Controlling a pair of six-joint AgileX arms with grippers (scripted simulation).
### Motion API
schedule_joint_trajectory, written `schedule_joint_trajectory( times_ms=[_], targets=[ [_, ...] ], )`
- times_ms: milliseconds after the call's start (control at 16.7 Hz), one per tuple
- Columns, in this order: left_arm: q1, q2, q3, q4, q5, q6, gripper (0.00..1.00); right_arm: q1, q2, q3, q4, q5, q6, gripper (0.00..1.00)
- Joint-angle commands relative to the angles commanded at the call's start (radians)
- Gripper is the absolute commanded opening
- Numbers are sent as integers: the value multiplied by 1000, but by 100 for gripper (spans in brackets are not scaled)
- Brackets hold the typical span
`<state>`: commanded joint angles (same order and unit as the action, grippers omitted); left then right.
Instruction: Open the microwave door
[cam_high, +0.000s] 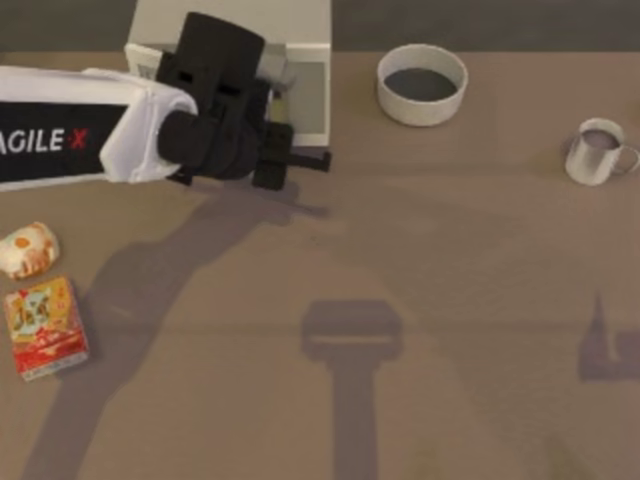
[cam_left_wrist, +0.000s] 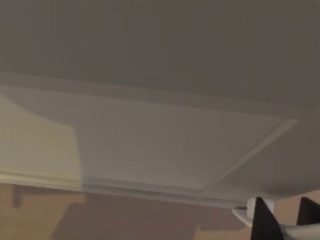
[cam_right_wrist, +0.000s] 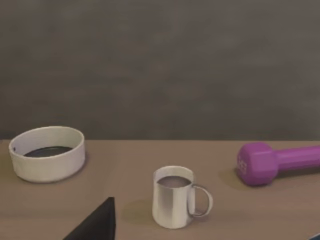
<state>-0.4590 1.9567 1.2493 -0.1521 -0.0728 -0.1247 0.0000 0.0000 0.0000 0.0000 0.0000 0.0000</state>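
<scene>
Top view: my left arm reaches across the boxy light-grey microwave (cam_high: 300, 30) at the table's far left edge.

Largest first: the brown table (cam_high: 450, 300) lies bare across its middle. The flat pale microwave door (cam_left_wrist: 165, 145) fills my left wrist view; my left gripper (cam_left_wrist: 282, 220) sits at its white bar handle (cam_left_wrist: 245, 214), fingers apart around it. Rightward stand a white round bowl (cam_high: 421, 84) and a small metal mug (cam_high: 598, 151); I cannot tell my right gripper's state.
</scene>
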Motion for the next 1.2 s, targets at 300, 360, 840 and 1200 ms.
schedule_joint_trajectory(
  times_ms=[300,360,840,1200],
  targets=[
    [0,0,0,0,0,0,0,0,0,0,0,0,0,100],
    [0,0,0,0,0,0,0,0,0,0,0,0,0,100],
    [0,0,0,0,0,0,0,0,0,0,0,0,0,100],
    [0,-8,-14,3,22,16,0,0,0,0,0,0,0,100]
  ],
)
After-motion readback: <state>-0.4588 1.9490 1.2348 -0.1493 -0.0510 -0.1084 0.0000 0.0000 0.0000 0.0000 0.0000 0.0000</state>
